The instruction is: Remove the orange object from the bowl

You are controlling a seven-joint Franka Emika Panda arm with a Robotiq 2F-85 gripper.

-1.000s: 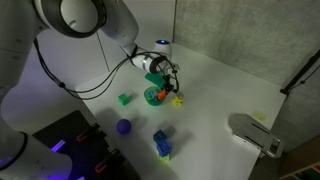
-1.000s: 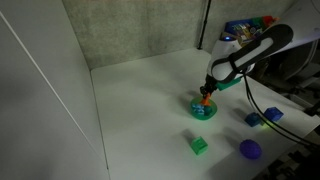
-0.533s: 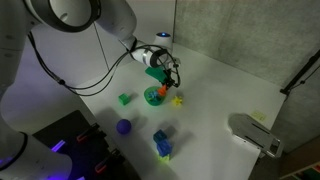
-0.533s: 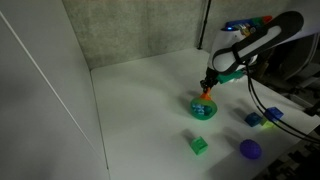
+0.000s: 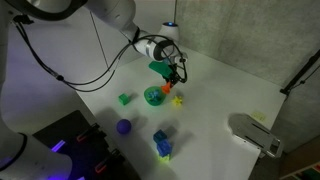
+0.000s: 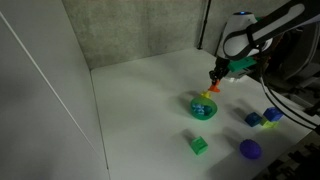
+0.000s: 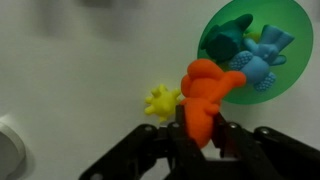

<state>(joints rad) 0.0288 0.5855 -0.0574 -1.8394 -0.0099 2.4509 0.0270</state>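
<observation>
The orange object [image 7: 205, 88] hangs in the air over the edge of the teal-green bowl [image 7: 296, 35], no longer inside it, with the jaws of the gripper [image 7: 203, 130] clamped on it. The removal itself looks essentially done. What is left, in my judgement, is to set it on the white table [image 5: 230, 90], clear of the yellow star piece [image 7: 163, 101].

The orange object [image 7: 205, 95] is plain orange-red, and the jaws around it are black. The bowl [image 7: 296, 28] is bright teal-green; the toy pieces in it are light blue [image 7: 262, 62] and darker green [image 7: 225, 45]. The star-like piece [image 7: 163, 101] is yellow. The surface [image 7: 80, 70] is white. In an exterior view, the block [image 5: 124, 98] is green, the ball [image 5: 123, 127] is purple, and the back wall [image 5: 250, 30] is speckled grey.
</observation>
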